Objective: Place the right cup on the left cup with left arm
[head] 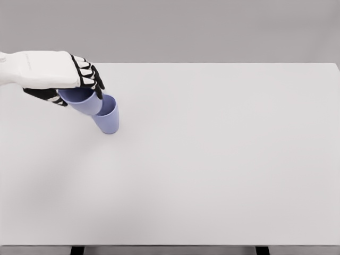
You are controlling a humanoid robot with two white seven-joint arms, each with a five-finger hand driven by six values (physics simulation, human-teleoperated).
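Note:
Two lavender-blue cups show at the upper left of the table. One cup (pixel 109 117) stands on the tabletop, its open rim facing up. The other cup (pixel 84 101) is tilted and lifted, its lower end reaching into or just over the standing cup's mouth; I cannot tell whether they touch. My left hand (pixel 74 87), white with black fingers, comes in from the left edge and is shut on the tilted cup, its fingers curled over the rim and its thumb below. The hand hides part of that cup's rim. No right arm shows.
The white table (pixel 212 159) fills most of the view, with its far edge near the top, its front edge near the bottom and two dark legs below. A grey wall stands behind.

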